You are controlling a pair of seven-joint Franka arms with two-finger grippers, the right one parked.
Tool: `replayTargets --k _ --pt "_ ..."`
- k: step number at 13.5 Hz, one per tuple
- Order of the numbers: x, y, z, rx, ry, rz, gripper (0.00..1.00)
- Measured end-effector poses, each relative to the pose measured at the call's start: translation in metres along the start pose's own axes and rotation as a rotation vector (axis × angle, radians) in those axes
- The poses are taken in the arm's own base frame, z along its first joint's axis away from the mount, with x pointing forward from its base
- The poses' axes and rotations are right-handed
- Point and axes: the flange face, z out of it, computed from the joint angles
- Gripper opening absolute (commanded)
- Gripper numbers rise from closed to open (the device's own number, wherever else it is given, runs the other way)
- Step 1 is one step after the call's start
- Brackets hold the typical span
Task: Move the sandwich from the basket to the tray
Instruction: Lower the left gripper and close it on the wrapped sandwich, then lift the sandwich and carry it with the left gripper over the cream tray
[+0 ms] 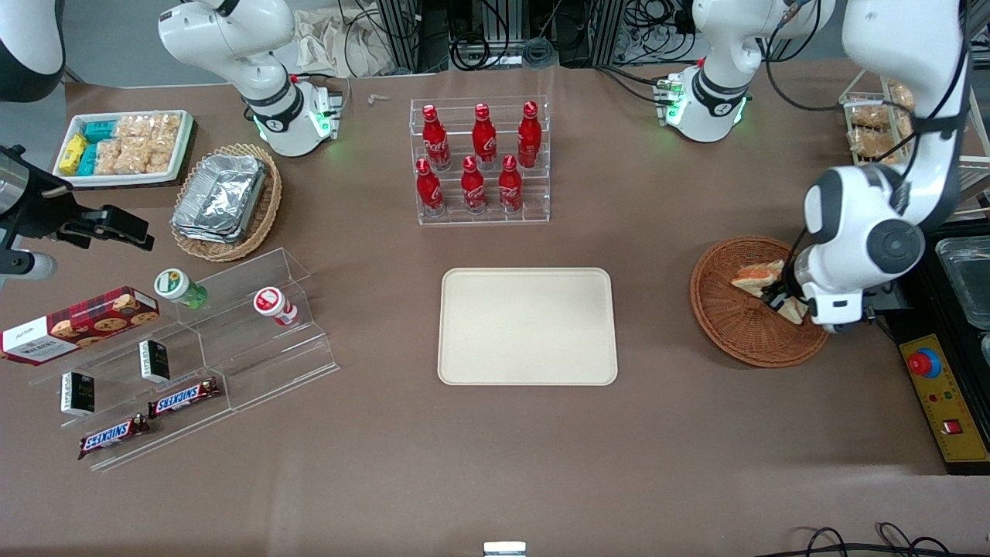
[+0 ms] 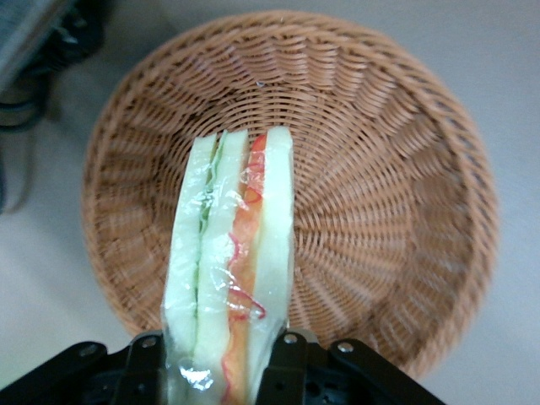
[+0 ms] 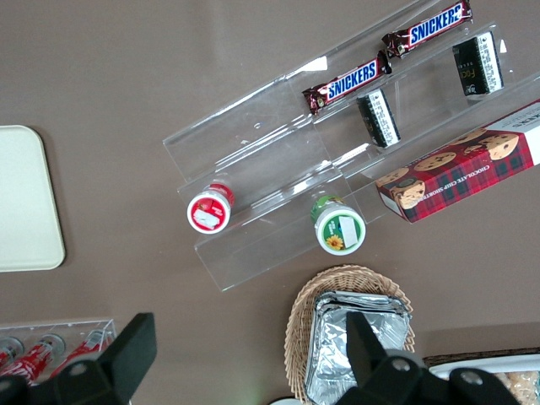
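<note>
Brown cloth covers the table [image 1: 495, 464]. Nearest the front camera, toward the parked arm's end, a clear stepped rack [image 1: 193, 363] holds two Snickers bars [image 1: 184, 397], small black packets, a cookie box [image 1: 77, 323] and two small capped bottles. At the middle of the table lies the tray [image 1: 527, 326], flat, cream-beige and bare. Toward the working arm's end, well apart from the tray, sits the basket [image 1: 742, 325], round, shallow, reddish-brown wicker. The left arm's gripper [image 1: 783, 300] is low over the basket, clenched on the sandwich [image 2: 229, 270]: in the left wrist view the black fingers [image 2: 291, 367] press both flat sides of the clear-wrapped wedge, with its pale bread layers and red and green filling edge facing the camera, above the woven basket floor [image 2: 380, 211]. In the front view part of the same sandwich wedge [image 1: 756, 276] shows in the basket just beside the gripper. Farther from the camera stands a clear rack of red cola bottles [image 1: 479, 162]. Toward the parked arm's end are a tan oval basket of foil trays [image 1: 224, 199] and a white tray of snack packets [image 1: 124, 147].
</note>
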Motion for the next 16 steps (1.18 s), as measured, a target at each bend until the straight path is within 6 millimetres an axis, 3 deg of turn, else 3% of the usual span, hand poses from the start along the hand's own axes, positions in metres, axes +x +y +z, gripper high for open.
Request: replayTargets --k 2,5,10,13,16 --pt "-0.018 -0.005 -0.045 -0.017 0.008 0.098 0.0" --pt "-0.06 0.01 -0.079 -0.029 0.03 0.273 0.0" --pt "-0.15 0.077 -0.089 -0.047 0.095 0.596 0.0" --pt "-0.187 0.106 -0.086 -0.087 0.14 0.722 0.0" --pt "-0.213 0.131 -0.066 -0.106 0.139 0.787 0.0"
